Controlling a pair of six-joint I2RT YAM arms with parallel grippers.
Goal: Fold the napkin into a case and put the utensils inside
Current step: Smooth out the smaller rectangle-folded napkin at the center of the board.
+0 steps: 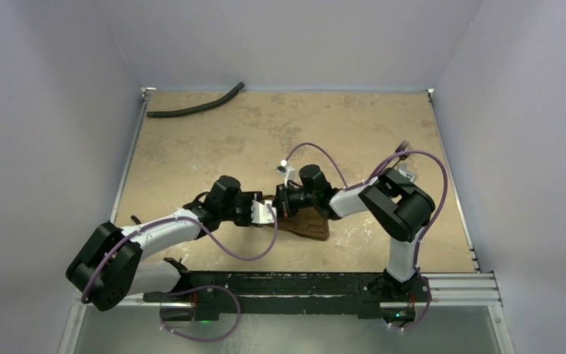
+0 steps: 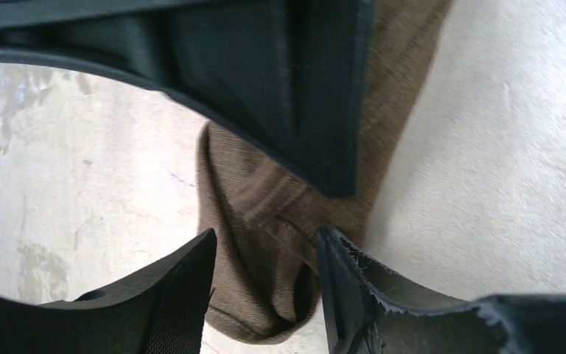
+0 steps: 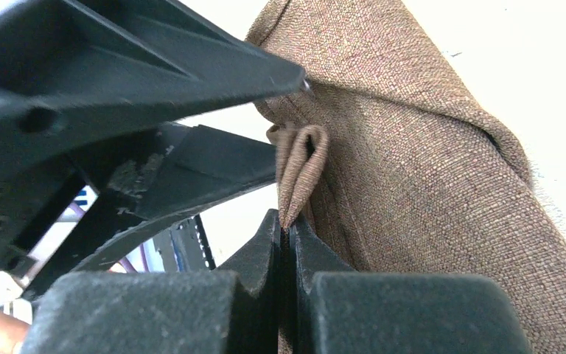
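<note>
One napkin [image 1: 306, 225], brown and woven, bunched into folds, is laid on one table [image 1: 214, 147] directly beneath both end effectors, which are met nearly tip to tip over it. Two end effectors are recorded. Right end effector [image 3: 289, 221]: clenched, with a small doubled fold of the napkin's edge pinched between its fingertips. Left end effector [image 2: 265, 240]: released, jaws parted, with a ridge of the cloth seen between them. One black curved hose [image 1: 191, 109] is noted well apart from both, beyond and leftward of the left end effector.
</note>
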